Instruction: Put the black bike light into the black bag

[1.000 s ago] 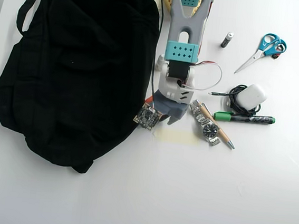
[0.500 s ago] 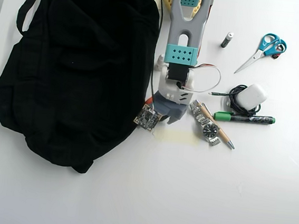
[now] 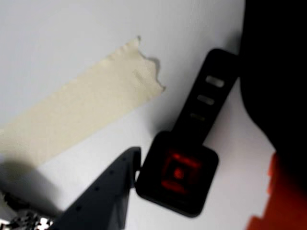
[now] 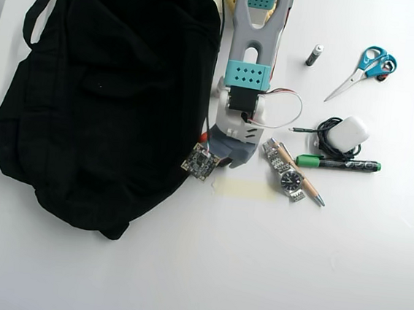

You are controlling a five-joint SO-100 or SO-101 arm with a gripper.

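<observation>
The black bike light (image 3: 178, 173) lies flat on the white table in the wrist view, its squarish head with the red lens facing up and its slotted stem (image 3: 207, 98) pointing up-right toward the black bag (image 3: 278, 72). My gripper (image 3: 204, 167) is open around the head. The grey finger (image 3: 112, 191) touches the head's left edge, and the orange finger (image 3: 278, 191) stands apart on the right. In the overhead view the gripper (image 4: 219, 147) sits at the right edge of the big black bag (image 4: 103, 94), and the light is hidden under it.
A strip of beige tape (image 3: 76, 115) lies left of the light in the wrist view, and just below the gripper in the overhead view (image 4: 244, 189). Right of the arm lie a steel watch (image 4: 287, 176), a pen (image 4: 303, 182), a green marker (image 4: 338, 164), a white charger (image 4: 347, 132), scissors (image 4: 366, 64) and a small cylinder (image 4: 314, 55).
</observation>
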